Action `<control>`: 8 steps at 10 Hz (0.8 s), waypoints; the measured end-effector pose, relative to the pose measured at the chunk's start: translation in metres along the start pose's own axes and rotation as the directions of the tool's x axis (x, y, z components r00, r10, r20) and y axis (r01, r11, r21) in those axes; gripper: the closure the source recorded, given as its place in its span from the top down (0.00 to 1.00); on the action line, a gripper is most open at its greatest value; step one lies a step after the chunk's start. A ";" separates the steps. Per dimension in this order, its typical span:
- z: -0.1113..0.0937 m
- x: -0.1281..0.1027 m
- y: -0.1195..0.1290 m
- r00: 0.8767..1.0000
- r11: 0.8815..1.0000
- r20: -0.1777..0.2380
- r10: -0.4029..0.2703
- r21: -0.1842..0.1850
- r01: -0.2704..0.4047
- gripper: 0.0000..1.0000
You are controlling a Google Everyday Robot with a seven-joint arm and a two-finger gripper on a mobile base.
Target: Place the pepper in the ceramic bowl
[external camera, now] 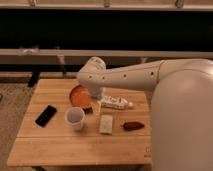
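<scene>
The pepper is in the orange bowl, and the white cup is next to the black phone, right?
Not quite. In the camera view the pepper lies on the table, right of the pale block, not in the ceramic bowl. The white cup does stand next to the black phone. The gripper hangs at the bowl's right edge.

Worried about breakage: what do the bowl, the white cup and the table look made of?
The ceramic bowl: matte orange-terracotta with a darker rim, likely fired clay. The white cup: plain matte white, perhaps paper or plastic; unclear. The table: pale wood, with plank seams showing. The gripper hangs at the bowl's right edge.
</scene>
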 end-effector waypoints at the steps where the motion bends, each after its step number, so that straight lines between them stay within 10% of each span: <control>1: 0.002 0.026 0.013 1.000 1.000 0.022 0.019 -0.024 -0.018 0.80; 8: 0.055 0.123 0.068 0.991 0.986 0.090 0.097 -0.144 -0.083 0.80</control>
